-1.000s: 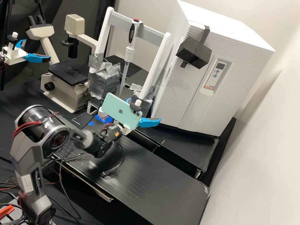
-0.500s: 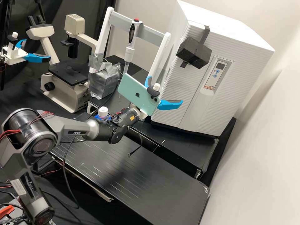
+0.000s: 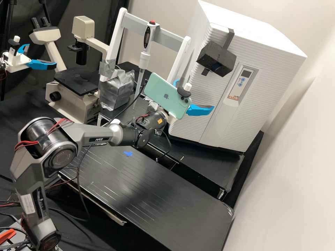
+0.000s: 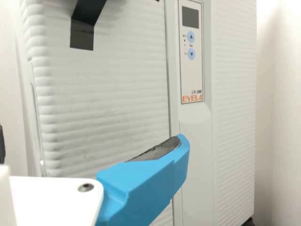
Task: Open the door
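"Black bench [image 3: 157, 205], pale wall [image 3: 289, 167] beyond it; what has shifted in the high view?"

"Plenty, from over here; the gripper [image 3: 195, 94] has travelled towards two o'clock, up across the front of the white cabinet [image 3: 253, 26]; the green phone [image 3: 167, 96] mounted on it rode along; the black block [image 3: 216, 59] has stayed put, high on the ribbed door [image 3: 190, 129]."

"Holding anything?"

"Nothing; its blue fingers stand apart, with bare air between; the block lies off at about one o'clock from them, and I'd take it for the pull; the door itself looks closed, on the cabinet's front."

"And the wrist view?"

"One blue finger [image 4: 146, 179] crosses in front of the seam near the control panel [image 4: 192, 70]; a black strip [image 4: 82, 40] hangs against the ribs; whether that finger touches the door, I can't tell."

"So what does the move mean for the job?"

"The approach is well along, I'd say, though the opening has yet to begin; next it needs to rise towards one o'clock and line up with the block; come in crooked and it could shove the block sideways, or just press the door tighter."
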